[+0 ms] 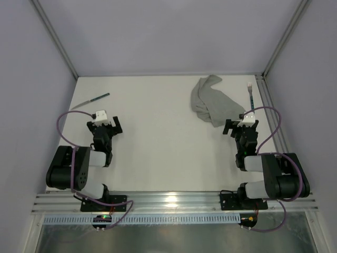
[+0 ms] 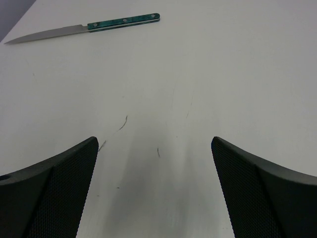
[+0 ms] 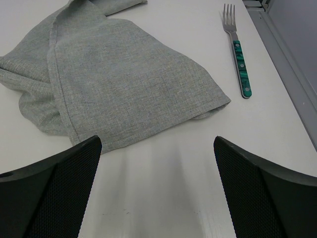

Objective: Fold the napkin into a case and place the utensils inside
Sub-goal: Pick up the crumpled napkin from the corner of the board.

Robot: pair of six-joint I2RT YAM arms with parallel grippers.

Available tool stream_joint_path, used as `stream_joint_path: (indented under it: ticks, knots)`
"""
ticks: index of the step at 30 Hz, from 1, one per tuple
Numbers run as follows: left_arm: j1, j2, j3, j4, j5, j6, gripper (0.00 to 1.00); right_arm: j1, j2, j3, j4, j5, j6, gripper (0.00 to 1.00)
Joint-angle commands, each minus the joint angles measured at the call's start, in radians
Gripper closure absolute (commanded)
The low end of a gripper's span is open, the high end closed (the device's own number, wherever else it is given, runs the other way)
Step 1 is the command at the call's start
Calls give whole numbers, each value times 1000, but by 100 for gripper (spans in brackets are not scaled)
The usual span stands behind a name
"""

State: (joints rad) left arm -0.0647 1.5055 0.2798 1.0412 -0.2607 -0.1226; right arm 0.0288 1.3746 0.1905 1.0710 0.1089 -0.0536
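White table (image 1: 158,142); both jaws wide, empty

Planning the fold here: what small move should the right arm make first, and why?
Probably lower the right gripper onto the near edge of the napkin. It lies crumpled just ahead of the open jaws, so it likely needs spreading flat before any fold; the fork lies apart to its right.
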Motion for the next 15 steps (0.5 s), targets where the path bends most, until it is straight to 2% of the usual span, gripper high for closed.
stream_joint_path:
  ticks: [1, 4, 5, 6, 7, 8, 10, 11, 12, 13, 14, 15]
  knots:
    - [3, -11, 6, 22, 3, 11, 1, -4, -5, 18, 38, -2, 8, 1]
    - [2, -11, 6, 22, 3, 11, 1, -4, -22, 27, 32, 0, 8, 1]
    - [2, -11, 6, 20, 5, 11, 1, -4, -57, 53, -47, -2, 9, 1]
    - [3, -11, 7, 20, 26, 12, 1, -4, -153, 146, -282, 15, 18, 1]
    - [3, -11, 9, 17, 52, 17, 1, -3, -198, 200, -399, 37, 41, 1]
    - [3, -13, 9, 13, 136, 41, 1, -3, -235, 245, -556, 54, 122, 1]
    - [20, -25, 25, -28, 213, 64, 1, -3, -299, 357, -670, -4, 162, 4]
    - [28, -40, 39, -70, 219, 66, 1, 2, -302, 433, -788, -17, 202, 9]
    - [29, -62, 61, -126, 219, 64, 1, 14, -299, 434, -848, -26, 202, 12]
    - [31, -146, 170, -250, 257, 66, 1, 63, -269, 505, -906, -22, 183, 13]
    - [31, -186, 253, -599, 315, 95, 1, 98, -246, 535, -966, 16, 167, 14]
    - [31, -212, 333, -744, 330, 195, 1, 138, -218, 562, -1059, 59, 147, 14]
